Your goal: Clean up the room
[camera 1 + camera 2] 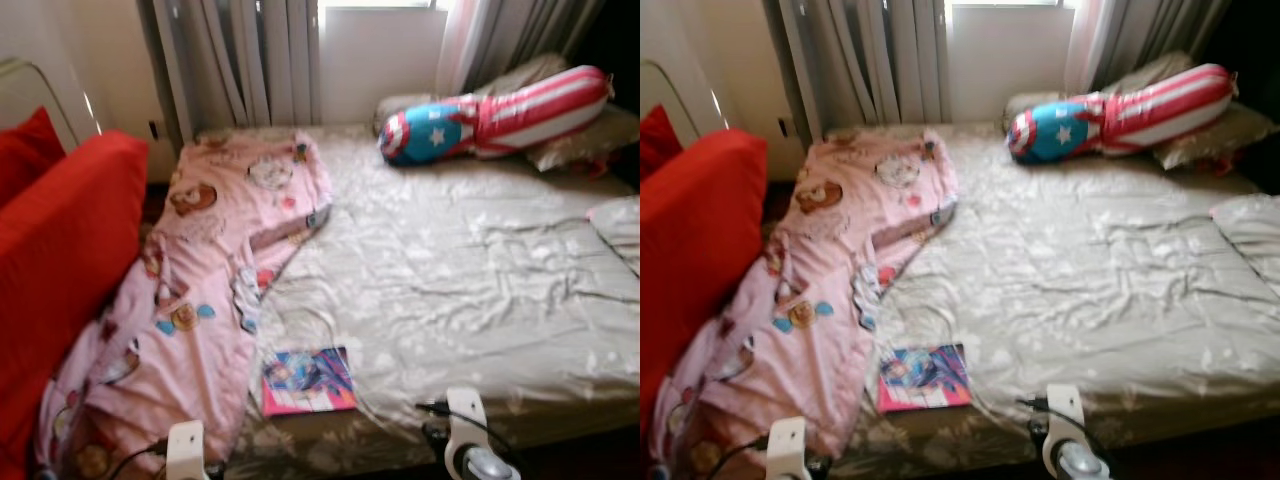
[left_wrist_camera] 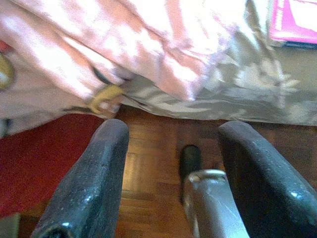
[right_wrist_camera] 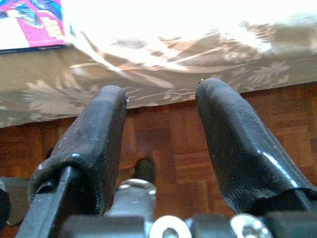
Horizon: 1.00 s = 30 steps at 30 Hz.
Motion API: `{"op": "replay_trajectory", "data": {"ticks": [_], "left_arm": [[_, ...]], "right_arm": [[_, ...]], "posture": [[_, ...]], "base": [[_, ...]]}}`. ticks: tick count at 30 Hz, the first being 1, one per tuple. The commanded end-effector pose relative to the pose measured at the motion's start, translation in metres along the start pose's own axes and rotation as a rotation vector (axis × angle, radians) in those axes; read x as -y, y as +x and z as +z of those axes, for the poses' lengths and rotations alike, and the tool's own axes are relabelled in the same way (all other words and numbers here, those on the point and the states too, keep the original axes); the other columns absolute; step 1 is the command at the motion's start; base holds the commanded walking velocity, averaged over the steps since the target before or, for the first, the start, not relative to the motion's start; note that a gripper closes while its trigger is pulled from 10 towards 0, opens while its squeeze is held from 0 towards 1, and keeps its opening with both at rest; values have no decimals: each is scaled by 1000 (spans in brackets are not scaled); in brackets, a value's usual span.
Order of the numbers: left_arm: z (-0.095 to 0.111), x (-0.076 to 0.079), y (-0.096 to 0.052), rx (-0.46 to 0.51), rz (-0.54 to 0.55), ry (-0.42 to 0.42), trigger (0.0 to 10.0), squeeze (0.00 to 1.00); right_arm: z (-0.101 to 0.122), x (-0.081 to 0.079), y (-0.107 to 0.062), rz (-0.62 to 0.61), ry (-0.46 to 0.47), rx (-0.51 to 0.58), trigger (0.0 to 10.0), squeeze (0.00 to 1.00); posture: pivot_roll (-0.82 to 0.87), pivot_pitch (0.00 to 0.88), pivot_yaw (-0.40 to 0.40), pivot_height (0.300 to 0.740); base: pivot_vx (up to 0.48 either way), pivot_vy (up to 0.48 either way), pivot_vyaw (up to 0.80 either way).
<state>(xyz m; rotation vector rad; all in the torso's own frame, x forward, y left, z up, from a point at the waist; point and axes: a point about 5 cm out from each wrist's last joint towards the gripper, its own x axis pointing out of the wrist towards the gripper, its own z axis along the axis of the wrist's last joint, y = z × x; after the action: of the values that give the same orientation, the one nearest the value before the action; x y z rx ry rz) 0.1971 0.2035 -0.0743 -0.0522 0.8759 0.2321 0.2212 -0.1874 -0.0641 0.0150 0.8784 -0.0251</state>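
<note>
The room's clutter sits on the bed (image 1: 470,300). In the left eye view a pink blanket (image 1: 200,300) is bunched down the left half of the frame and hangs over the bed's near edge, a magazine (image 1: 308,382) lies near that edge at lower centre, and a red, white and blue bolster (image 1: 500,115) rests at the upper right beside pillows. A red sofa (image 1: 60,250) fills the far left.

The right eye view shows the same layout; no box, basket or other container can be made out, so nothing visibly holds anything.

In the left wrist view the left tool (image 2: 173,168) hangs with fingers spread and empty above the wooden floor (image 2: 153,144), the blanket's hem just beyond. Grabbing the blanket there should not drag the magazine off the bed.

In the right wrist view the right tool (image 3: 161,134) is likewise spread and empty, below the bed's edge; reaching forward could catch the sheet.
</note>
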Motion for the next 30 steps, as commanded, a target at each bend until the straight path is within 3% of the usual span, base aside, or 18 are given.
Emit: {"op": "replay_trajectory", "data": {"ticks": [1, 14, 27, 30], "left_arm": [[-3, 6, 0, -16, -14, 3, 10000, 0], [-2, 7, 0, 0, -27, -6, 10000, 0], [-2, 6, 0, -1, -21, -8, 10000, 0], [-2, 6, 0, 0, -22, -8, 10000, 0]], "right_arm": [[-3, 9, -1, -20, -1, -14, 10000, 0], [-3, 8, -1, -9, -15, -12, 10000, 0], [-2, 8, -1, -5, -14, -9, 10000, 0], [-3, 8, -1, -6, -8, -10, 10000, 0]], "posture": [[-43, 0, -23, 740], [-44, 0, -20, 740], [-43, 1, -21, 740], [-43, 0, -22, 740]], "base": [[0, 300, 0], [0, 0, 0], [0, 0, 785], [0, 0, 0]]}}
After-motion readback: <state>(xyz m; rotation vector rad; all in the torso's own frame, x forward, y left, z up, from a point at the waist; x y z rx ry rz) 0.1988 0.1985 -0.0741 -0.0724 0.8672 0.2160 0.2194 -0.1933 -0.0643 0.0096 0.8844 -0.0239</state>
